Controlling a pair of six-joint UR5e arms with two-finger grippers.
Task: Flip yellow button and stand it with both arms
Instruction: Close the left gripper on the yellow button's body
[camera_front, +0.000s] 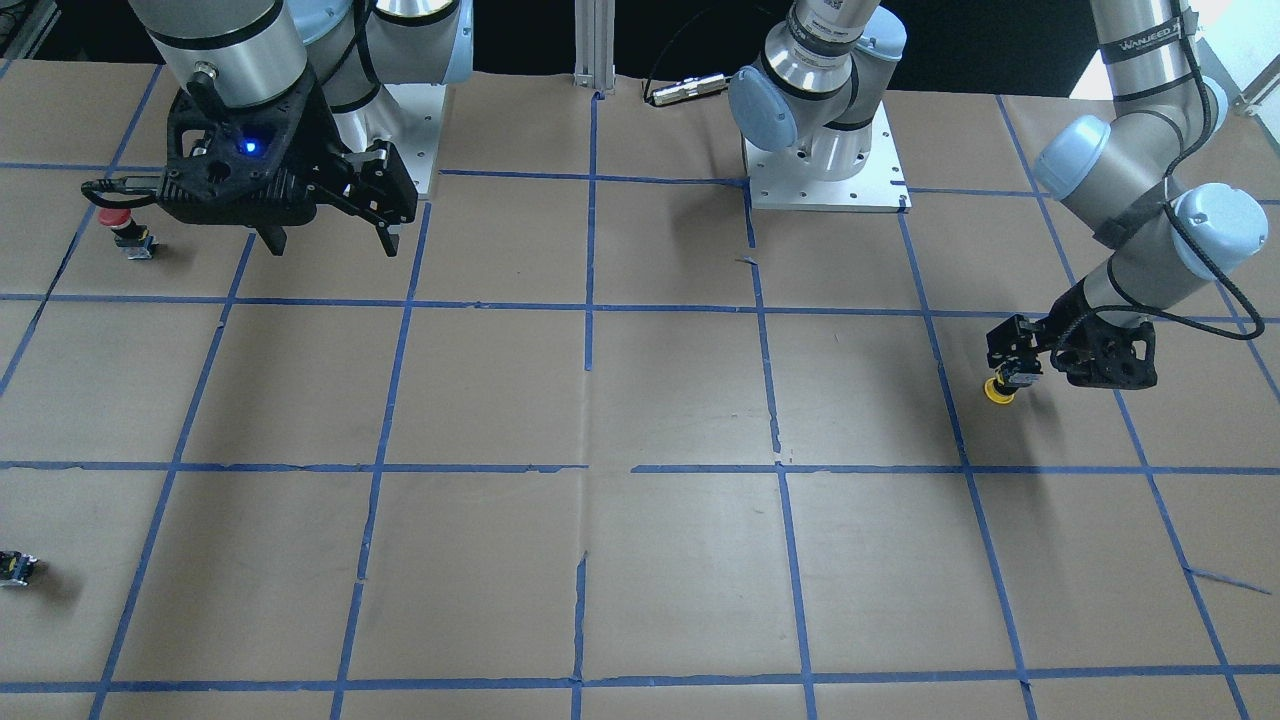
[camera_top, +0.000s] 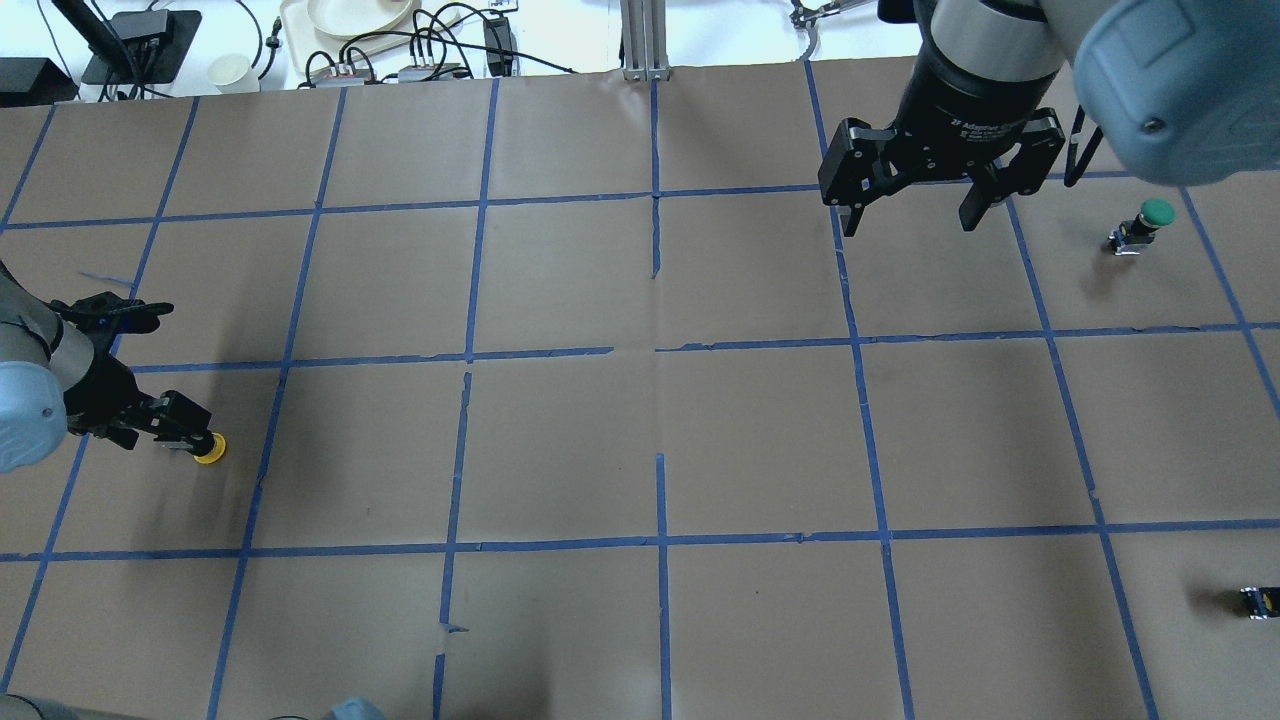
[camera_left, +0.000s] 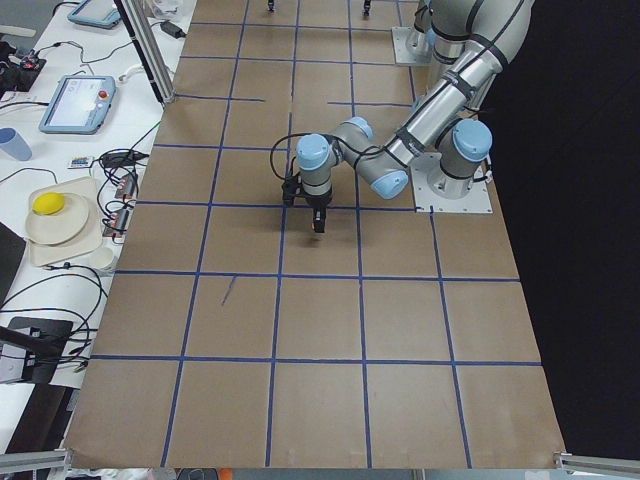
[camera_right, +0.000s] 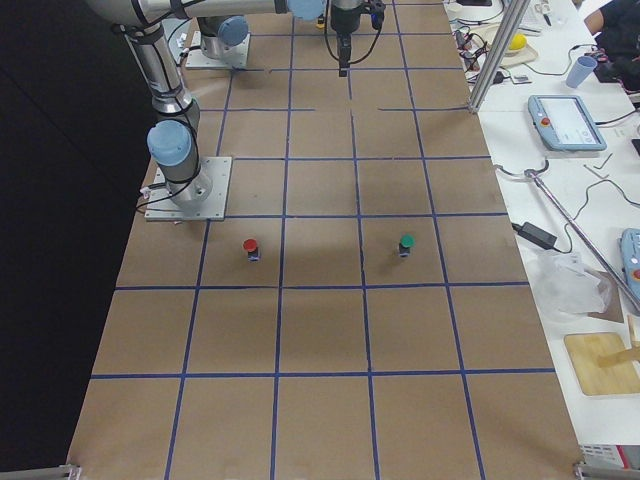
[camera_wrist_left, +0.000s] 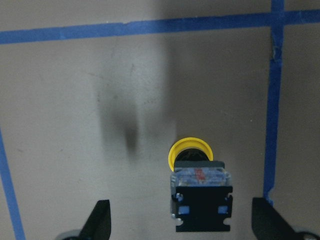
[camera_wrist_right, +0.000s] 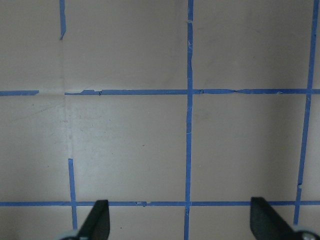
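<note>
Left pincer sits low, jaws apart, straddling the yellow button (lying untouched on the desk, cap pointing away), lined up to clamp its body. Right pincer, also apart, hovers well away.

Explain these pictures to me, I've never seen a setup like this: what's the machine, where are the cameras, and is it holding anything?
These are two robot arms bolted to a table covered in brown paper with blue tape squares. Four pictures come from fixed cameras: across the table, behind the robot, and at each end. The other two come from cameras on the wrists. The left gripper is open around the yellow button, not clamping it. The right gripper is open above the table and holds nothing. A red button, a green button and a small capless part sit elsewhere.
</note>
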